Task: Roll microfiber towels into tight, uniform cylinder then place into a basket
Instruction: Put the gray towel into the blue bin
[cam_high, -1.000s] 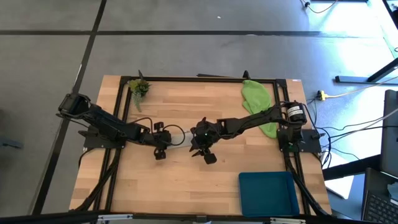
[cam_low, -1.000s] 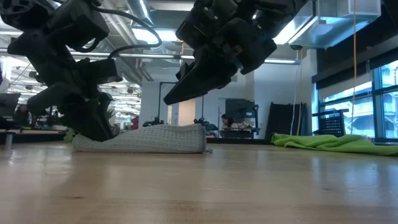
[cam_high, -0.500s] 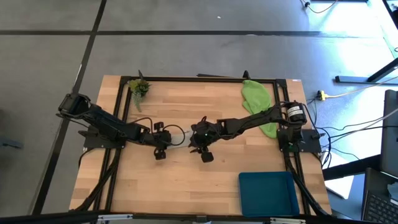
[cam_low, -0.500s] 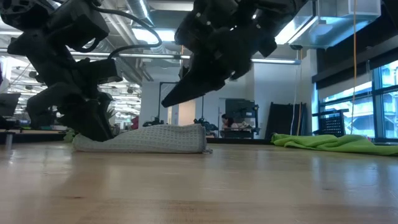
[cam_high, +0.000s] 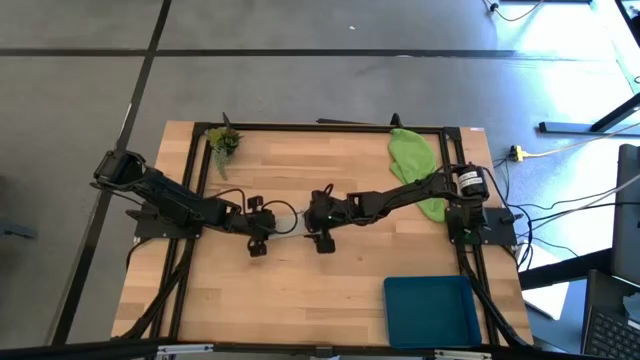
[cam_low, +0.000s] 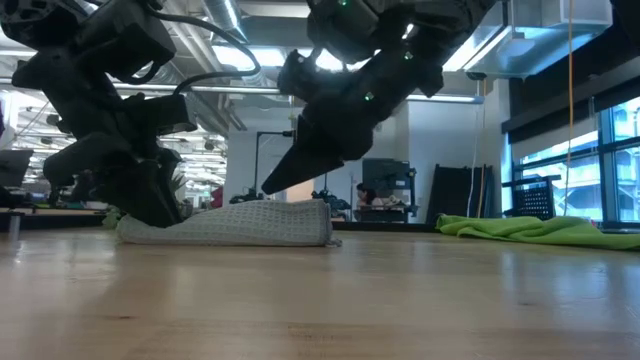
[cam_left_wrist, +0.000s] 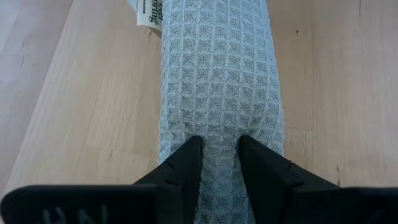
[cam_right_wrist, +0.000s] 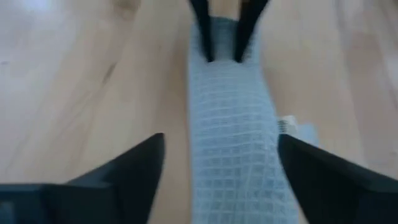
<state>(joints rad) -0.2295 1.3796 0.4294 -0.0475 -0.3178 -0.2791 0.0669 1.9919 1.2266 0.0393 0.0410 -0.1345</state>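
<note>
Waffle-weave pale grey microfiber towel (cam_left_wrist: 221, 87), rolled mid-table between the arms, looked soft and springy: the left gripper (cam_left_wrist: 219, 163) pinched one end, while the right gripper (cam_right_wrist: 217, 171) hovered spread over the other, best clamped squarely.

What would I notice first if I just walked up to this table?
Two dark robot arms meet at the middle of the wooden table over a rolled grey-white towel. The left gripper pinches one end of it, and the right gripper hangs open above the other end. A lime green towel lies crumpled at the far right edge, and a teal basket sits at the near right corner.
</note>
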